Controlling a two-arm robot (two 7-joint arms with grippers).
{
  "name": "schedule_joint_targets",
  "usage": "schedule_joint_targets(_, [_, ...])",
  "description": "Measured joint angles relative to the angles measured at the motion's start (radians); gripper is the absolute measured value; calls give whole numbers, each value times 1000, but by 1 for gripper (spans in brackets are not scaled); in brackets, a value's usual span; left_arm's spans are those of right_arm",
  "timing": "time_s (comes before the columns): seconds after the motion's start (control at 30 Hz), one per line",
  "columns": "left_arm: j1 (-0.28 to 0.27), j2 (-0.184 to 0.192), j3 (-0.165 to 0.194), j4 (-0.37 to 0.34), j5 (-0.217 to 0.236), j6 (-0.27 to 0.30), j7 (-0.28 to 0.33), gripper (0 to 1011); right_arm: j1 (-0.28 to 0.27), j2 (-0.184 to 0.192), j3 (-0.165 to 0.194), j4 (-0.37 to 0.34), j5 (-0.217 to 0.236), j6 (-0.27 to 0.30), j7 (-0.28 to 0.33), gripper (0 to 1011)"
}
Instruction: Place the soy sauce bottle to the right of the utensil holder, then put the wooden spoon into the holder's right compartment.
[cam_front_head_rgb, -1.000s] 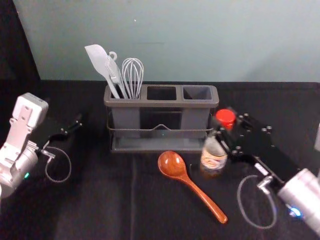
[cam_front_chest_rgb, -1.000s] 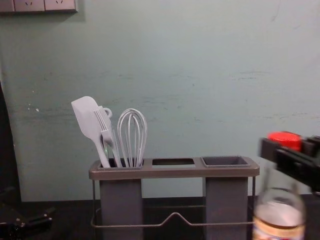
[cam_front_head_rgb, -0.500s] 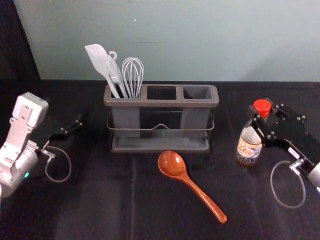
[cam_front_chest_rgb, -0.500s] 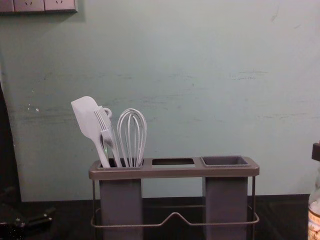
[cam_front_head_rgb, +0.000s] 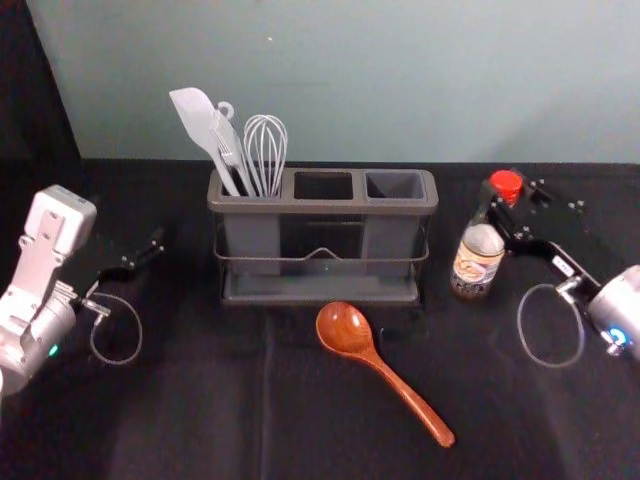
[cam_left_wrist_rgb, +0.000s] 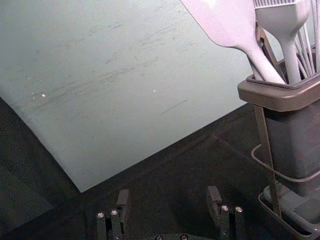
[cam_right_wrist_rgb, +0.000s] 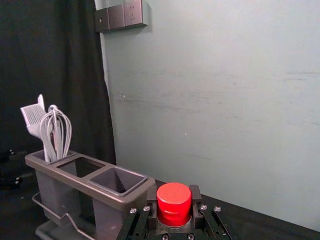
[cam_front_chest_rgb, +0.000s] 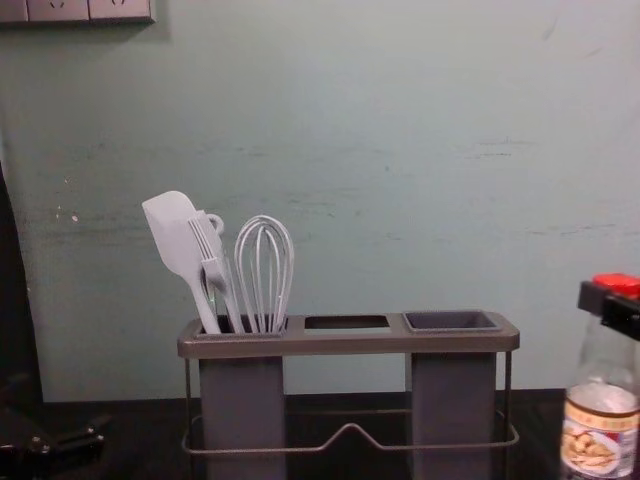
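My right gripper (cam_front_head_rgb: 505, 215) is shut on the neck of the soy sauce bottle (cam_front_head_rgb: 478, 262), to the right of the utensil holder (cam_front_head_rgb: 323, 206). In the right wrist view the red cap (cam_right_wrist_rgb: 174, 204) sits between the fingers of my right gripper (cam_right_wrist_rgb: 173, 205). The chest view has the bottle (cam_front_chest_rgb: 600, 432) at the right edge, upright; whether its base touches the table I cannot tell. The wooden spoon (cam_front_head_rgb: 385, 375) lies in front of the holder, bowl toward it. My left gripper (cam_front_head_rgb: 158, 247) is parked at the left; in its wrist view the left gripper (cam_left_wrist_rgb: 169, 202) stands open.
A white spatula (cam_front_head_rgb: 208, 130), a brush and a whisk (cam_front_head_rgb: 266, 155) stand in the holder's left compartment. The middle and right compartments hold nothing visible. A wall rises behind the dark table (cam_front_head_rgb: 200, 400).
The right gripper has carried the bottle from near the holder's front right corner out to the right, then slightly back leftward and toward the wall. The left arm and spoon have stayed still.
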Motion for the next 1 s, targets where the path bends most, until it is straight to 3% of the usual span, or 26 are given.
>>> schedule_joint_targets(0.43, [0,0,0,0,0,0,0,1000,101,-48,-61,144,1,-30,9,380])
schedule_joint_targets(1.0, [0,0,0,0,0,0,0,1000,125,-71,-76,196,1,-52,6,380])
